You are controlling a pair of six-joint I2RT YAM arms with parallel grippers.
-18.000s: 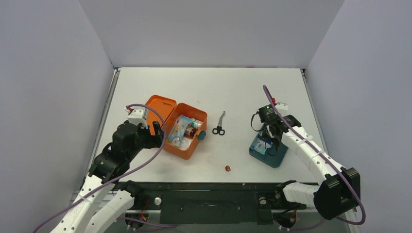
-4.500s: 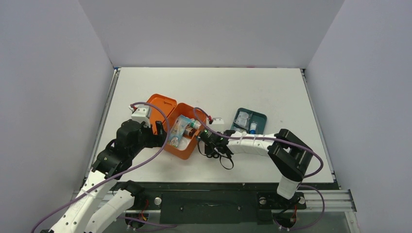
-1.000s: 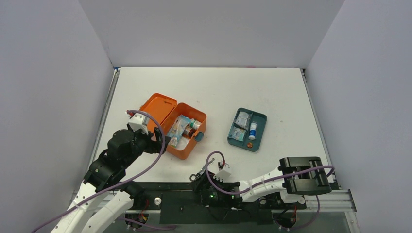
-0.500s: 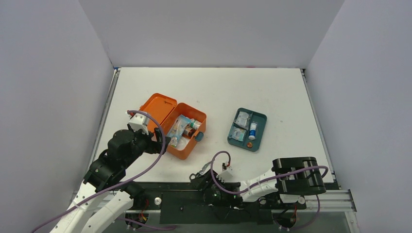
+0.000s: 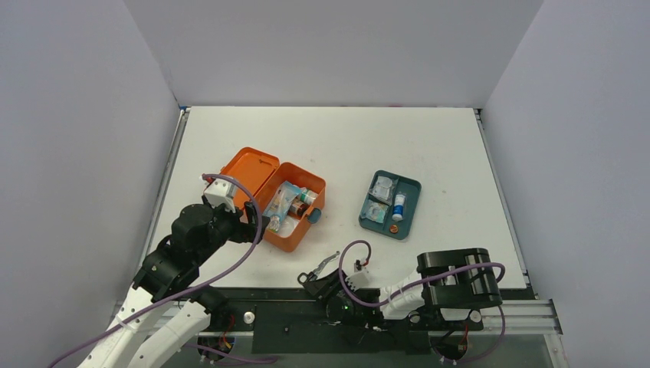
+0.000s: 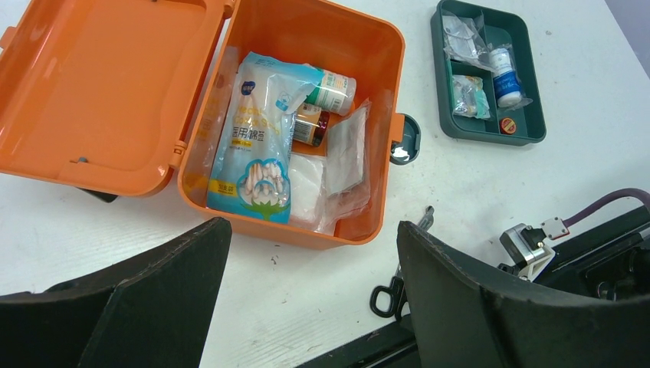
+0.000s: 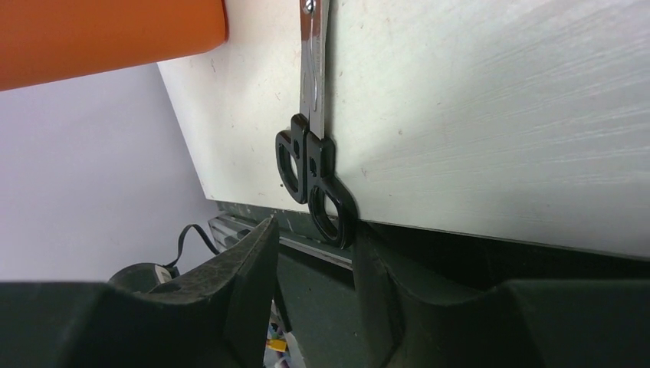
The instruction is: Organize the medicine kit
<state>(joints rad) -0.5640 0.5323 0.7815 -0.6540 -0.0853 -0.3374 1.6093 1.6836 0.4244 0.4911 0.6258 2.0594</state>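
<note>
The medicine kit (image 5: 295, 207) is an orange box that lies open, its lid (image 5: 249, 170) folded back to the left. Packets and small bottles fill the medicine kit (image 6: 383, 69). My left gripper (image 6: 310, 230) hovers open just in front of it, holding nothing. Black-handled scissors (image 5: 329, 261) lie at the table's near edge, one handle ring hanging over it. My right gripper (image 7: 314, 230) reaches up from below that edge. Its jaws stand partly apart around the scissors' (image 7: 314, 172) lower ring, with a gap still showing on the left side.
A teal divided tray (image 5: 412, 201) with sachets, a small bottle and a red cap sits right of the kit. The black frame rail (image 5: 291, 307) runs below the table's near edge. Grey walls enclose the table on three sides.
The right jaws have opened around the scissors' handle ring, and the right arm has shifted slightly left along the near edge. The left arm and the kit have not moved.
</note>
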